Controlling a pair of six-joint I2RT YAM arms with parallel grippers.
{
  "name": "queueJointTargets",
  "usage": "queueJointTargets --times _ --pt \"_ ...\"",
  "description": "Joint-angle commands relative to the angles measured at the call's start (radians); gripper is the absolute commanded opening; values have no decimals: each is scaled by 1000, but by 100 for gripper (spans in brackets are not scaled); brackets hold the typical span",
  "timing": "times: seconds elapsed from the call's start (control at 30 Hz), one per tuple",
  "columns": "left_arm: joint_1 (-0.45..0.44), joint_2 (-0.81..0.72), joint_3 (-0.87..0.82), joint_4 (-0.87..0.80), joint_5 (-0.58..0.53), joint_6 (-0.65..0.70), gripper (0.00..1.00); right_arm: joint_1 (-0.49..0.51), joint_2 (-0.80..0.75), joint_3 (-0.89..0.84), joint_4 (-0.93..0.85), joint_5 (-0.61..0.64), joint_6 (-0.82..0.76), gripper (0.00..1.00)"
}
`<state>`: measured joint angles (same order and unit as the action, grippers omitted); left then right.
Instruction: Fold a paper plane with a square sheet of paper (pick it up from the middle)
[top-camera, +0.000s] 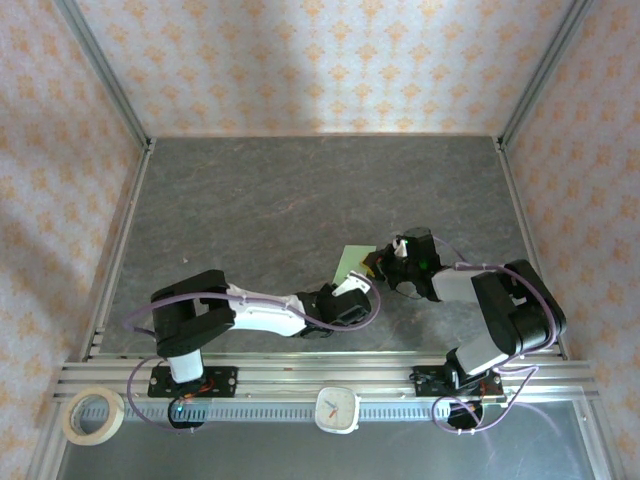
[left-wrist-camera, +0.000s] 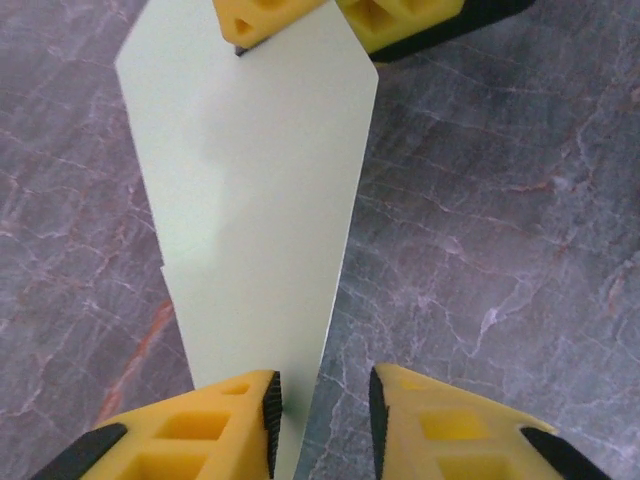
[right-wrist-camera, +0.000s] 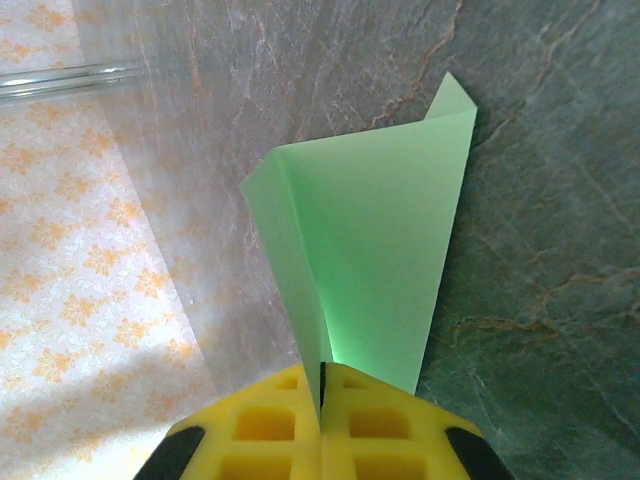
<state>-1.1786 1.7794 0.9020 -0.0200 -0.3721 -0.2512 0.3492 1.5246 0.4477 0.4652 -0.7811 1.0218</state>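
The right pincer (right-wrist-camera: 321, 375) was fully closed, its yellow jaws pressed together on the near edge of the paper plane (right-wrist-camera: 370, 240). From that grip the pale green paper fanned upward and away in a shallow V, with a folded flap on the left and a small corner poking out at the far right. It was lifted clear of the grey marbled bench (right-wrist-camera: 560, 150) beyond it. The left pincer (left-wrist-camera: 322, 400) stood partly open, with a clear gap between its jaws. The narrow end of the paper plane (left-wrist-camera: 250, 200) ran down against the inner face of the left jaw without being clamped, and the bench showed through the rest of the gap. From there the paper widened away from this pincer to the far end, where the other arm's yellow jaws met it. Judged from this, the square had already been folded into a tapering, dart-like shape, so the early folds appeared done. The layers had not yet been pressed flat together, and the final creasing and wing shaping seemed to remain. How many folds were left could not be told.
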Motion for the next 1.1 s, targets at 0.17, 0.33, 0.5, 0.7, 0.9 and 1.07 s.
queueJointTargets --times 0.17,0.33,0.5,0.7,0.9,1.07 --pt "-15 23 22 -58 -105 25 25 5 -18 -7 20 14 9 0" --pt "-15 25 21 -58 -106 26 21 5 -18 -4 15 15 9 0" --pt "-15 23 17 -54 -105 26 14 6 -17 -3 13 16 9 0" --pt "-15 26 12 -48 -109 26 6 7 -26 0 8 19 6 0" --pt "-15 26 0 -40 -111 33 4 6 -32 18 -27 22 -17 0" --pt "-15 32 4 -45 -122 40 11 6 -30 20 -32 19 -22 0"
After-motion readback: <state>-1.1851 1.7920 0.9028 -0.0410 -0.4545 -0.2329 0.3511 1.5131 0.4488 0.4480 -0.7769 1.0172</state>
